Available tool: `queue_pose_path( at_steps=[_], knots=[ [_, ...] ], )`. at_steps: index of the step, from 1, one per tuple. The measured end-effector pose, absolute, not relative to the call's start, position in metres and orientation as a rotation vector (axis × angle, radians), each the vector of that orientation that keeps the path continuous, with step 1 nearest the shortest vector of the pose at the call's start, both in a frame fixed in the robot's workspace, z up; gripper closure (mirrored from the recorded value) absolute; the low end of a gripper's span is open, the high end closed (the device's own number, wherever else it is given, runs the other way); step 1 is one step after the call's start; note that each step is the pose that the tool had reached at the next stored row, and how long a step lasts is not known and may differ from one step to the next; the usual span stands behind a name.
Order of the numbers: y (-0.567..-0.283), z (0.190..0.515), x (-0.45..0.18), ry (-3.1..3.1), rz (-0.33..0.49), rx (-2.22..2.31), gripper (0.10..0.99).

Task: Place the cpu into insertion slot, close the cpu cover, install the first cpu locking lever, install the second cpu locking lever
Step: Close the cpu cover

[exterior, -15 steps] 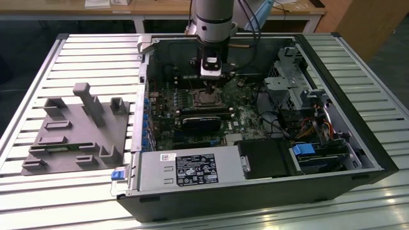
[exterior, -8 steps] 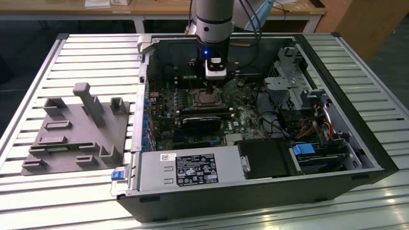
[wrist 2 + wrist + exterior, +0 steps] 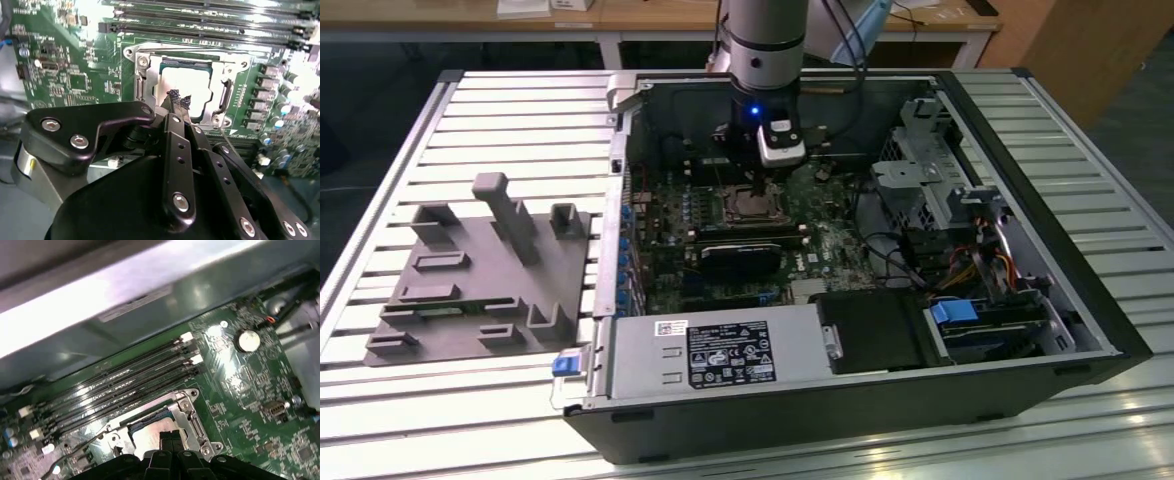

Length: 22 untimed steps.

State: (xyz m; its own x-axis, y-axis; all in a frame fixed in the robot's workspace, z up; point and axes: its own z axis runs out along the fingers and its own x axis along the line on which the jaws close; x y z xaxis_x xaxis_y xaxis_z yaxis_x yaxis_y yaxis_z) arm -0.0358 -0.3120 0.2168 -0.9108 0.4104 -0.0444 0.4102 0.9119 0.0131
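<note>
The open computer case lies on its side, and my gripper (image 3: 769,176) hangs inside it just above the insertion slot (image 3: 750,206). In both wrist views the cpu (image 3: 192,84) (image 3: 149,434) lies in the slot, its silvery top glaring. The cpu cover (image 3: 144,82) (image 3: 192,421), a thin silver frame, lies flat around it. My fingertips (image 3: 176,98) are pressed together with nothing between them, and they hover over the cpu. A thin wire lever (image 3: 80,450) runs alongside the slot; I cannot tell whether it is latched.
Long black memory slots (image 3: 115,385) run beside the socket, toward the case wall (image 3: 125,315). A black fan block (image 3: 736,256), drive cages (image 3: 947,180) and cables (image 3: 907,262) crowd the case. A power supply (image 3: 720,352) fills its near side. A grey fixture plate (image 3: 480,275) lies on the table on the exterior view's left.
</note>
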Motion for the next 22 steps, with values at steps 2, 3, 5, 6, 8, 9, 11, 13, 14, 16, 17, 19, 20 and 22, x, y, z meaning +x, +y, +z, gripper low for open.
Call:
queue_pose_path(
  at_steps=[2, 3, 5, 6, 8, 9, 11, 13, 14, 16, 17, 19, 20, 22],
  knots=[
    [-0.3120, 0.2166, -0.0358, 3.038, 0.007, 0.595, 0.984],
    [-0.3120, 0.2165, -0.0358, 3.043, 0.007, 0.568, 0.984],
    [-0.3120, 0.2164, -0.0358, 3.053, 0.009, 0.513, 0.984],
    [-0.3120, 0.2163, -0.0358, 3.057, 0.009, 0.485, 0.984],
    [-0.3120, 0.2160, -0.0358, 3.066, 0.011, 0.428, 0.984],
    [-0.3120, 0.2159, -0.0358, 3.070, 0.011, 0.400, 0.984],
    [-0.3120, 0.2156, -0.0358, 3.077, 0.013, 0.345, 0.984],
    [-0.3120, 0.2154, -0.0358, 3.083, 0.014, 0.290, 0.984],
    [-0.3120, 0.2153, -0.0358, 3.085, 0.014, 0.262, 0.984],
    [-0.3120, 0.2150, -0.0358, 3.090, 0.016, 0.204, 0.984],
    [-0.3120, 0.2148, -0.0358, 3.091, 0.016, 0.176, 0.984],
    [-0.3127, 0.2147, -0.0365, 3.093, 0.017, 0.150, 0.984],
    [-0.3137, 0.2145, -0.0369, 3.093, 0.017, 0.147, 0.984],
    [-0.3170, 0.2142, -0.0380, 3.093, 0.017, 0.145, 0.984]
  ],
)
